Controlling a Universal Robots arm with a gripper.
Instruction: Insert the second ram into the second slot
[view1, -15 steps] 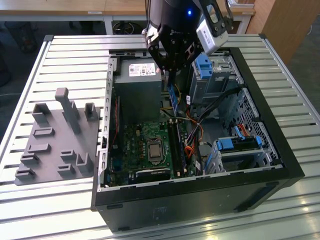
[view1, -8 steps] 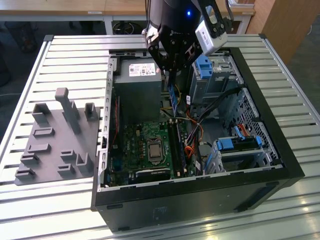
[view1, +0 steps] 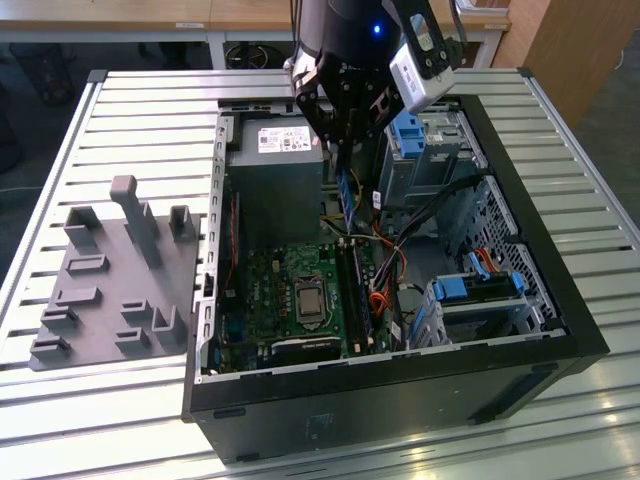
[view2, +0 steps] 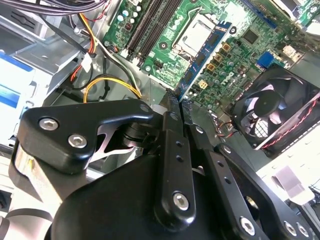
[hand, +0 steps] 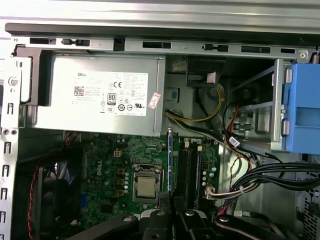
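Observation:
My gripper (view1: 342, 158) hangs over the open computer case, shut on the second ram (view1: 347, 195), a long thin blue stick that points down toward the motherboard (view1: 290, 300). In the second wrist view the ram (view2: 206, 54) sticks out from between the black fingers (view2: 172, 130) and crosses over the processor socket. Seen edge-on in the first wrist view, the ram (hand: 170, 160) stands just beside the dark memory slots (hand: 190, 165) and above them, apart from the board. The slots (view1: 356, 290) lie right of the processor socket (view1: 307, 298) in the exterior view.
A grey power supply (view1: 272, 190) fills the case's far corner. Blue drive-bay clips (view1: 478, 288) and cable bundles (view1: 430, 215) sit on the exterior view's right. A case fan (view2: 272, 112) is mounted beside the board. A grey fixture tray (view1: 110, 275) lies on the slatted table.

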